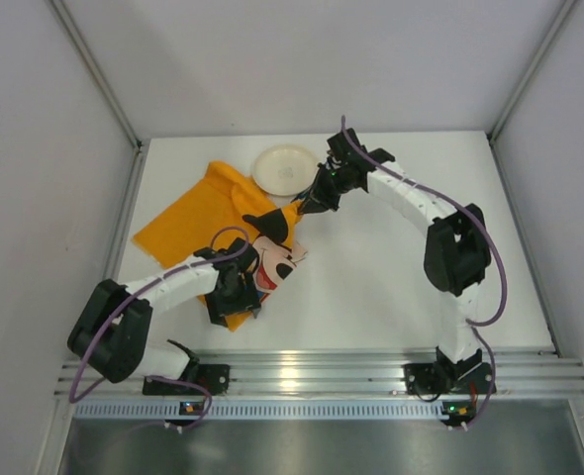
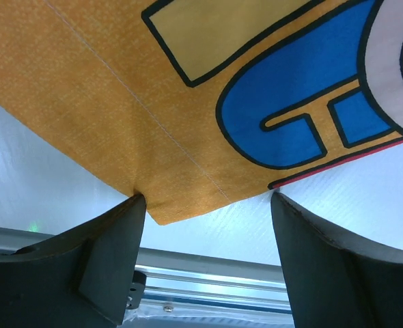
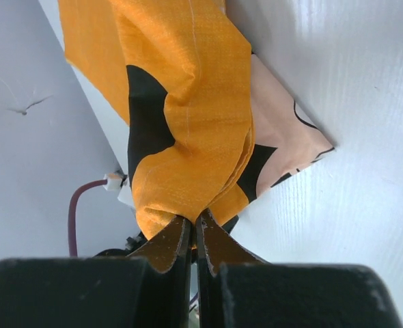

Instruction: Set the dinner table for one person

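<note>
Right tool (image 3: pixel 195 222) is clenched on a bunched far fold of the orange placemat (image 1: pixel 178 228), left tool (image 2: pixel 207 199) hangs released with the mat's near corner between its jaws, cloth sprawled across the left half of the white table (image 1: pixel 391 287), plate (image 1: pixel 285 166) just beyond.

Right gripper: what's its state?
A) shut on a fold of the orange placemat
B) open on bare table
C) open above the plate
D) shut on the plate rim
A: in the right wrist view, the right gripper has its fingers pinched together on bunched cloth of the orange placemat.
</note>
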`<state>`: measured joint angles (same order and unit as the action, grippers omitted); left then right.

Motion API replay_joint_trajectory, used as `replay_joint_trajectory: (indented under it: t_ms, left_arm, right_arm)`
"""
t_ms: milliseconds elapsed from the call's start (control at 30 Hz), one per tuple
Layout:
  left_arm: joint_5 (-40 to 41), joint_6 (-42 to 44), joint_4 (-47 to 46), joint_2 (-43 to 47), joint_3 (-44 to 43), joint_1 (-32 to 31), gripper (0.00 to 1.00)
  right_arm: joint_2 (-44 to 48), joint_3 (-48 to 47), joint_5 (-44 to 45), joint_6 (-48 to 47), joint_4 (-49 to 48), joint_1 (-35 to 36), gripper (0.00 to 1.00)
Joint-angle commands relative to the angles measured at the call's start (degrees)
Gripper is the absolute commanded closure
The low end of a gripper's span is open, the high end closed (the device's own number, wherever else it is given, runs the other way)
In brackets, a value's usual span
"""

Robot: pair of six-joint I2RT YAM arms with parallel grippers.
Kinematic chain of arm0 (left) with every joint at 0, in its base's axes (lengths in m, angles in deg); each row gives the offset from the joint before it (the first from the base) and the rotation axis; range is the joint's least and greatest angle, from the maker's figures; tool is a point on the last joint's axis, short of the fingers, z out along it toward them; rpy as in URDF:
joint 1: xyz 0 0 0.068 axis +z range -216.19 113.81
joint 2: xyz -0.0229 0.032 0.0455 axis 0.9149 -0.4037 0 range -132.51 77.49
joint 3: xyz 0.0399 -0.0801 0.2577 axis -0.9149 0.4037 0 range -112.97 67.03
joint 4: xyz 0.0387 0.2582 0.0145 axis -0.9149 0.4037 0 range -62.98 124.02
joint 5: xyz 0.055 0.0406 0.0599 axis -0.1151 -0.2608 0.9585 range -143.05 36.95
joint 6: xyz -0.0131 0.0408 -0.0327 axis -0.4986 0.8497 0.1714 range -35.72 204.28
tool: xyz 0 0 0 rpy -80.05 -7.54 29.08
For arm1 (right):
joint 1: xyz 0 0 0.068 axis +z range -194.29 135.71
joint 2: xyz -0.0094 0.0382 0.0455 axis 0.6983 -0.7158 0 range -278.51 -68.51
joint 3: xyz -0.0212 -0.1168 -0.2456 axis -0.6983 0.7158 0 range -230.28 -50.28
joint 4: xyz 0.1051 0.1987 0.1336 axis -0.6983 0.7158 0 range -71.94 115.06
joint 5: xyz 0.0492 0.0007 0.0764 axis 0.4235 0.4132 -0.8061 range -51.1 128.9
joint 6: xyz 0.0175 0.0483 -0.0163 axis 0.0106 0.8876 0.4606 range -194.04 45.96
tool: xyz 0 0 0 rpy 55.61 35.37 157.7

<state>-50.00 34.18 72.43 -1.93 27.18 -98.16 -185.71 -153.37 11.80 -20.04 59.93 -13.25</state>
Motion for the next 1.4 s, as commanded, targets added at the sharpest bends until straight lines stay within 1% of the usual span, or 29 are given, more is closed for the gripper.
replay_joint_trajectory:
  t_ms: [0, 67, 133, 200, 233, 300, 333, 467, 533, 567, 600, 633, 667, 700, 733, 767, 800, 833, 933, 1033, 1067, 1100, 1167, 1267, 1333, 1367]
  left_arm:
    - [3.89, -2.8, -2.25, -2.06, 2.85, -0.2, 0.21]
    - [4.33, -3.07, -3.13, -2.84, 3.47, -0.12, 0.23]
    - [5.29, -3.24, -4.01, -3.9, 3.64, -0.2, 0.38]
    - [6.35, -2.98, -4.27, -4.51, 2.77, -0.2, 0.54]
    - [7.66, -2.89, -4.27, -5.13, 2.16, -0.2, 0.71]
    - [8.02, -2.37, -4.54, -6.27, 1.45, -0.2, 0.85]
    - [8.11, -2.19, -4.63, -6.8, 1.1, -0.2, 1.0]
    - [7.58, 0.18, -4.2, -7.51, -1.53, -0.12, 1.0]
    - [8.98, 0.8, -1.22, -4.27, -3.99, -0.12, 1.0]
    - [9.77, 1.67, 2.19, -2.78, -7.74, -0.2, 1.0]
    - [11.87, 2.38, 4.32, 0.63, -10.04, -0.2, 1.0]
    - [13.02, 3.17, 6.17, 1.8, -15.46, -0.12, 1.0]
    - [14.08, 4.48, 10.1, 2.77, -18.65, -0.03, 1.0]
    - [17.31, 5.19, 12.14, 3.65, -21.81, 0.06, 1.0]
    - [18.82, 5.89, 13.99, 3.74, -24.98, 0.06, 1.0]
    - [20.4, 7.38, 17.57, 3.57, -30.66, 0.24, 1.0]
    - [21.81, 8.18, 18.91, 3.05, -33.07, 0.85, 1.0]
    - [22.17, 8.79, 20.32, 2.87, -36.83, 1.37, 1.0]
    - [22.26, 10.64, 23.41, 3.65, -41.07, 2.96, 1.0]
    - [22.52, 10.38, 25.95, 5.14, -44.33, 3.84, 1.0]
    - [22.79, 9.51, 26.92, 6.54, -45.3, 3.93, 1.0]
    - [22.88, 9.15, 27.36, 7.08, -46.27, 4.28, 1.0]
    - [23.66, 8.71, 27.54, 9.18, -49.69, 4.28, 1.0]
    - [25.07, 9.5, 27.72, 9.11, -56.02, 4.37, 1.0]
    - [25.69, 10.9, 26.84, 7.97, -59.7, 4.46, 1.0]
    - [25.87, 12.73, 24.75, 7.53, -60.68, 4.46, 1.0]
  right_arm:
    - [5.85, 1.65, -0.59, -1.79, 0.76, -1.43, 1.0]
    - [6.9, 2.89, -0.68, -2.05, 0.76, -1.78, 1.0]
    - [7.43, 4.29, -0.77, -2.49, 0.76, -2.04, 1.0]
    - [8.05, 5.43, -0.68, -3.02, 0.76, -2.31, 1.0]
    - [8.31, 5.79, -0.86, -3.02, 0.67, -2.74, 1.0]
    - [8.92, 6.49, -1.03, -3.46, 0.76, -3.27, 1.0]
    - [9.19, 6.67, -1.12, -3.55, 0.76, -4.06, 1.0]
    - [11.99, 7.2, -1.47, -4.86, 0.76, -6.7, 1.0]
    - [13.23, 6.85, -2.35, -5.22, 1.2, -8.97, 1.0]
    - [14.8, 6.59, -3.22, -5.31, 1.37, -10.12, 1.0]
    - [15.69, 5.63, -3.58, -5.65, 2.25, -11.26, 1.0]
    - [16.56, 4.92, -3.76, -5.92, 2.86, -13.97, 1.0]
    - [18.66, 4.22, -4.11, -6.1, 3.57, -15.56, 1.0]
    - [19.73, 2.56, -4.28, -6.79, 4.36, -17.23, 1.0]
    - [20.78, 1.67, -4.2, -7.41, 6.28, -20.64, 1.0]
    - [22.71, 0.79, -4.46, -8.72, 7.43, -22.42, 1.0]
    - [23.68, -0.61, -4.64, -9.52, 10.05, -25.83, 1.0]
    - [25.61, -1.06, -4.81, -10.22, 11.38, -27.52, 1.0]
    - [29.39, -0.19, -3.59, -12.42, 15.16, -32.43, 1.0]
    - [35.8, 4.37, -0.86, -11.38, 15.79, -32.72, 1.0]
    - [39.3, 5.95, -0.07, -10.07, 15.79, -32.8, 1.0]
    - [40.9, 8.49, 0.02, -9.53, 15.88, -32.98, 1.0]
    - [45.37, 10.53, 0.11, -7.95, 16.05, -34.29, 1.0]
    - [47.77, 11.16, -0.59, -6.72, 16.93, -35.97, 1.0]
    - [47.34, 9.58, -0.51, -6.62, 17.11, -36.58, 1.0]
    - [46.2, 9.22, -1.12, -6.45, 17.02, -36.85, 1.0]
